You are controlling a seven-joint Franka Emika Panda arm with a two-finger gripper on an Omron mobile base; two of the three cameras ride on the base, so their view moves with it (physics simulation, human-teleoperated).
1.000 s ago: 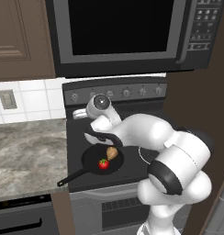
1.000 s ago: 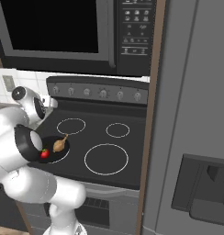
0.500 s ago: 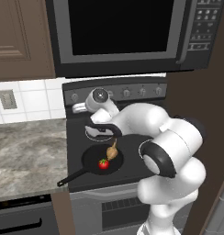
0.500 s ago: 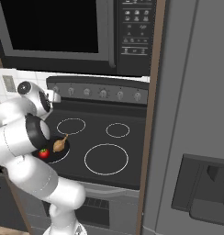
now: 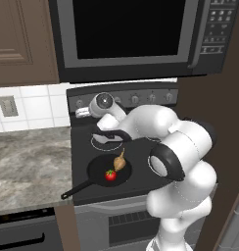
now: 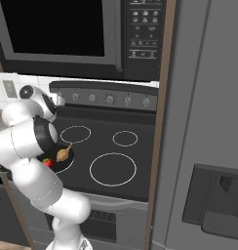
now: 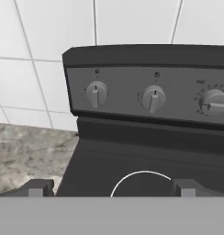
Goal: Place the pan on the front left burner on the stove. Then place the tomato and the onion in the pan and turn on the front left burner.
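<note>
Gripper (image 7: 111, 187) is spread wide, aimed at the knobs (image 7: 96, 93) on the stove (image 6: 140, 161) panel. Pan (image 5: 107, 171) holds tomato (image 5: 110, 175) and onion (image 5: 119, 162) on the front left burner. Risk: turning the wrong knob lights another ring.

Microwave (image 5: 126, 34) hangs above my work spot, dark door, keypad (image 5: 217, 27) at its right side. Brown wall cabinet (image 5: 21, 41) sits left of it. White tiled wall (image 5: 33, 103) runs below the cabinet, with a grey outlet plate (image 5: 7, 106) set into it. Mottled grey stone countertop (image 5: 28, 166) lies under the tiles; a dark drawer front (image 5: 23, 233) shows beneath its edge. From my right base view, a tall grey refrigerator (image 6: 208, 112) stands at the right, with a recessed dispenser (image 6: 216, 205) low on its door. A brown upright panel (image 6: 160, 127) stands just beside it.
</note>
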